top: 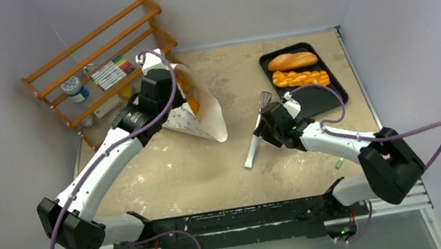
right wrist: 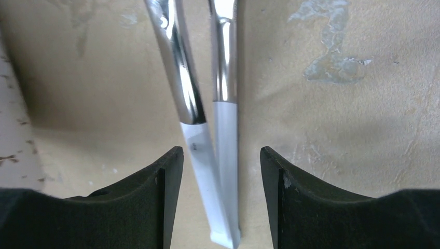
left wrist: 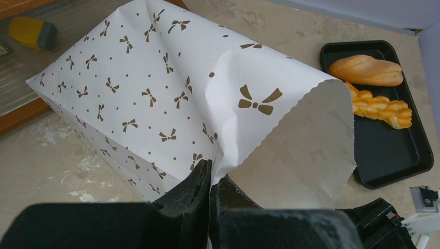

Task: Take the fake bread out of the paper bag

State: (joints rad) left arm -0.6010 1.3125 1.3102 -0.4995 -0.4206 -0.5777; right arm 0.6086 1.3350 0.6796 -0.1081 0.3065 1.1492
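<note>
The bag (top: 203, 119) sits upper left of centre in the top view, just right of the rack (top: 92, 48), tilted, with an orange piece of bread (top: 193, 107) showing inside. In the left wrist view its zigzag-cut mouth opens toward the right of the frame. The left gripper (left wrist: 211, 175) is fully closed, pinching the bag's paper edge at bottom centre of that view. The tongs (right wrist: 192, 93) lie on the table (top: 165, 173) at centre. The right gripper (right wrist: 220, 151) hangs over them, jaws apart, with the white handle end between the fingers and a gap on each side. The tray (top: 327, 97) lies at upper right, well apart from the bag, holding a loaf (top: 291, 60) and a braid (top: 299, 77).
</note>
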